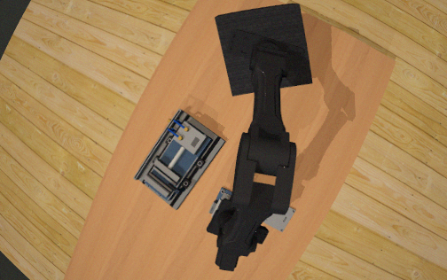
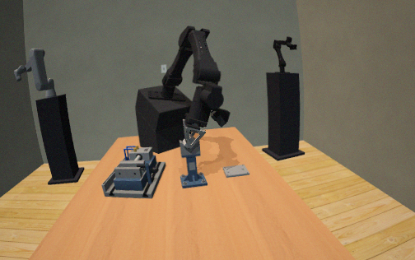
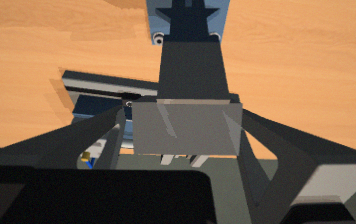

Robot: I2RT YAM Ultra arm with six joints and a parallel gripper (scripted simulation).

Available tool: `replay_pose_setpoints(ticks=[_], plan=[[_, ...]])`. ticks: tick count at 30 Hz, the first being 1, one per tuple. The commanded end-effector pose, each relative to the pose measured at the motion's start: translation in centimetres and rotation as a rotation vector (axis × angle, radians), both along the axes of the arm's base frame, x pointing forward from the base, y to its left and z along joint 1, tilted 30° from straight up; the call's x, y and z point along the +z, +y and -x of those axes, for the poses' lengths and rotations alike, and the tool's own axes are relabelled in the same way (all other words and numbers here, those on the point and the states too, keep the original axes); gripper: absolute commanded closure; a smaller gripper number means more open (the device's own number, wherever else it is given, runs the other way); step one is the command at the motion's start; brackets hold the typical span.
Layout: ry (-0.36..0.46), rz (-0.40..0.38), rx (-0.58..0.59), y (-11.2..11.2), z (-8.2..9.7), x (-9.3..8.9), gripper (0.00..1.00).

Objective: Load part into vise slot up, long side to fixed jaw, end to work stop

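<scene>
The part [image 3: 187, 127], a grey block, lies at the V-block [image 3: 192, 72] [image 2: 190, 150] on its blue stand; its slot cannot be made out. My gripper [image 3: 177, 112] [image 2: 194, 133] is open, with one finger beside each end of the part; small gaps or light contact cannot be told apart. In the top view the arm hides the fingers and the part. The vise [image 1: 186, 165] [image 2: 131, 183] stands beside the V-block stand, its jaws apart and a light rod between them. The infeed plate [image 1: 282, 220] [image 2: 236, 170] is bare.
The black arm base [image 1: 226, 53] [image 2: 158, 123] stands at the table's far end. Blue hoses [image 1: 174, 129] [image 2: 128, 152] stick up from the vise. The V-block stand's blue foot [image 2: 192, 183] [image 3: 156, 22] lies between vise and infeed plate. Two pedestals with arms stand off the table.
</scene>
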State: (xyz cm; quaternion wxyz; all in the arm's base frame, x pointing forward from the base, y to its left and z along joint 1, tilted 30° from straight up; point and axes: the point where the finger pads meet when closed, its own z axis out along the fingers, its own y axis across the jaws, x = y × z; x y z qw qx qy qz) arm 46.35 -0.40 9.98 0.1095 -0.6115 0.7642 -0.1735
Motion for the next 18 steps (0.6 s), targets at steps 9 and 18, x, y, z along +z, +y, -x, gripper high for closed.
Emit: replay_pose_setpoints(ticks=[9,18], plan=[[-0.072,-0.128,0.059,-0.3,-0.3,1.6,0.19],[-0.083,-0.199,0.093,-0.3,-0.1,1.4,0.19]])
